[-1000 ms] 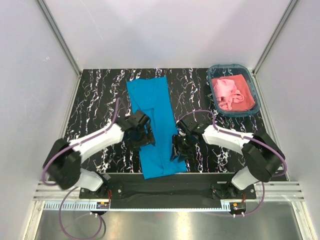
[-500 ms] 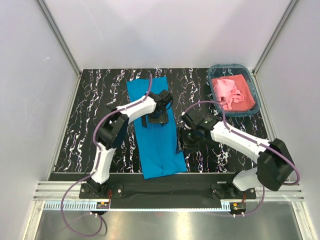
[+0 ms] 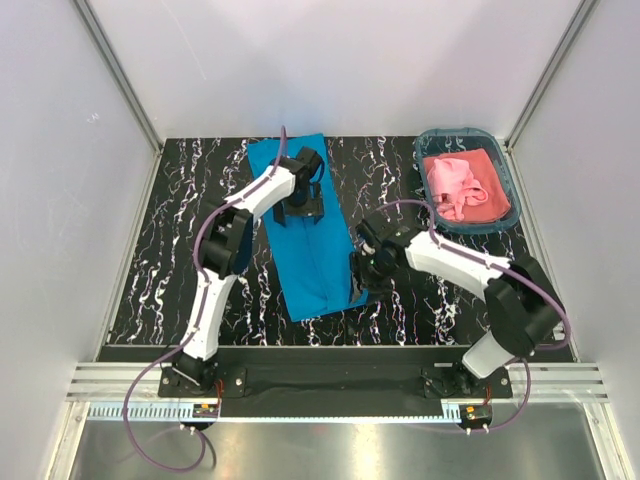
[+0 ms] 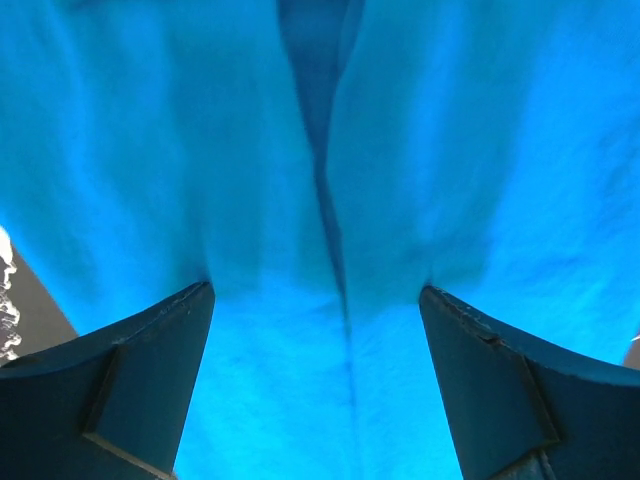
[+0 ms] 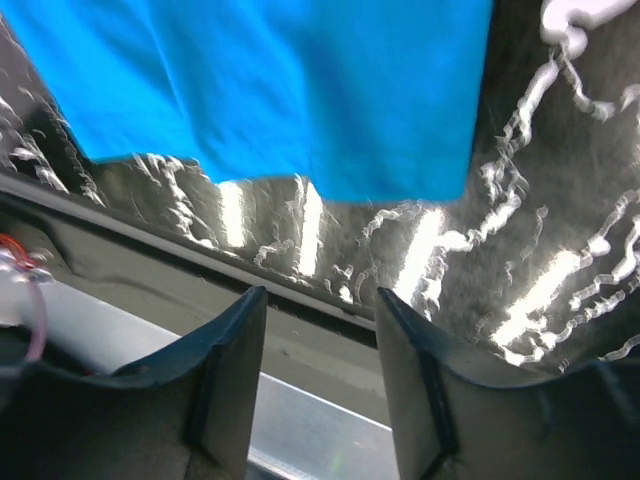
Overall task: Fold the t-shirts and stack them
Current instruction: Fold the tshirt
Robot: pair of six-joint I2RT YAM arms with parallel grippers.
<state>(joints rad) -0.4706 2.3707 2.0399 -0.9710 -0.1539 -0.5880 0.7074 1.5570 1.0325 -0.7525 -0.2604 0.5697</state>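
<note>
From where I stand, the large turquoise-blue cotton t-shirt [image 3: 315,255] lies as a long narrow strip on the black white-veined marble-look table [image 3: 180,230]. Its sides are apparently turned in lengthwise so that it can next be folded end to end. The left gripper [image 3: 300,208] sits over the strip's middle with its fingers spread wide and gripping nothing. The cloth lies directly beneath it, and the line where the folded edges meet runs between its fingers. The right gripper [image 3: 362,272] hangs low at the strip's right edge, its fingers also parted and empty, with the shirt's near corner just ahead of its fingertips. The crumpled salmon-pink t-shirt [image 3: 460,183] waits in the teal plastic basket [image 3: 468,229], well beyond that gripper to its right.
</note>
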